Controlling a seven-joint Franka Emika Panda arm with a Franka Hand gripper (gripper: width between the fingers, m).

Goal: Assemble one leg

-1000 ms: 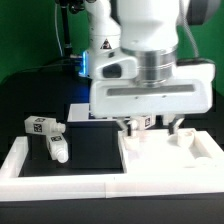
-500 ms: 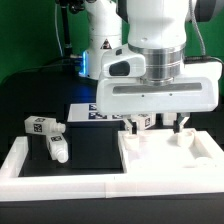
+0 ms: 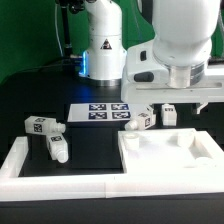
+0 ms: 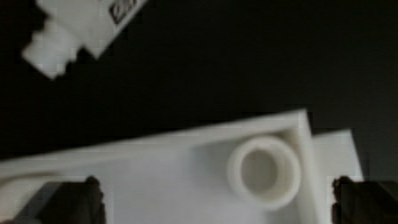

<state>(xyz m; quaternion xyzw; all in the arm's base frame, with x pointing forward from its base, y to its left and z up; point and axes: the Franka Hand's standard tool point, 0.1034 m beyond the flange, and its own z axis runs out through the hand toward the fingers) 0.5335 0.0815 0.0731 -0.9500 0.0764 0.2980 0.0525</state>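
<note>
The large white panel point(image 3: 172, 160) lies at the exterior view's right, with raised round sockets at its corners. Two small white legs with tags point(image 3: 140, 121) point(image 3: 169, 114) lie just behind its far edge. Two more legs point(image 3: 40, 125) point(image 3: 57, 149) lie on the black mat at the left. My gripper point(image 3: 186, 108) hangs open and empty above the panel's far right part. In the wrist view, my gripper point(image 4: 221, 200) has its dark fingertips point(image 4: 79, 200) wide apart over the panel point(image 4: 160, 165), beside a round socket point(image 4: 267, 170). One leg point(image 4: 75, 35) lies beyond the panel's edge.
The marker board point(image 3: 100, 111) lies flat behind the panel. A white L-shaped border point(image 3: 20, 165) runs along the left and front of the mat. The arm's base point(image 3: 100, 45) stands at the back.
My arm has moved toward the exterior view's right and a little up. The marker board and the two legs behind the panel now show.
</note>
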